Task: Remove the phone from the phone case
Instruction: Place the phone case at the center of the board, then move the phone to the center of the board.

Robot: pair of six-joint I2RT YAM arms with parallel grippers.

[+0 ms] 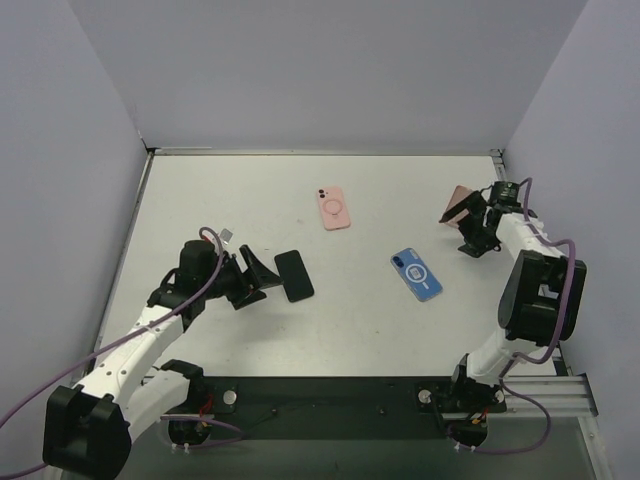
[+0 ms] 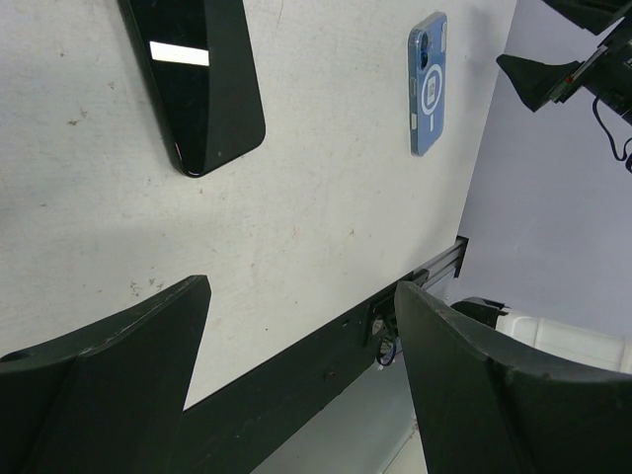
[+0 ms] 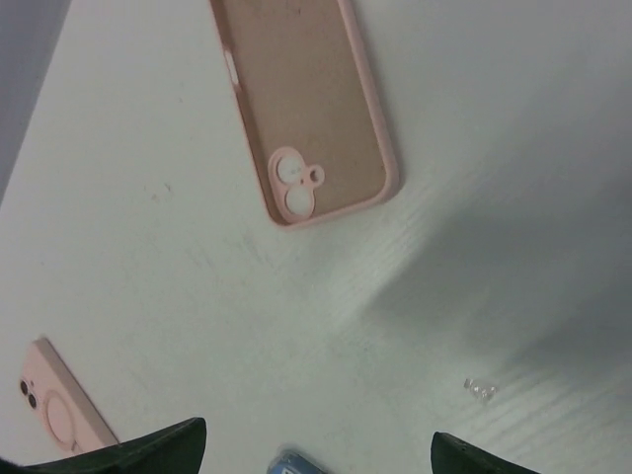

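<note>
Left gripper [image 2: 301, 286] and right gripper [image 3: 316, 434] both hung open, black phone [image 2: 197, 79] and pink case [image 3: 311, 99] lay apart; blue-cased phone [image 1: 416, 274] probably next to grab

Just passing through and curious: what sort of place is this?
Probably a robotics test bench: white table walled by plain panels, left arm and right arm bolted at its edge.
</note>
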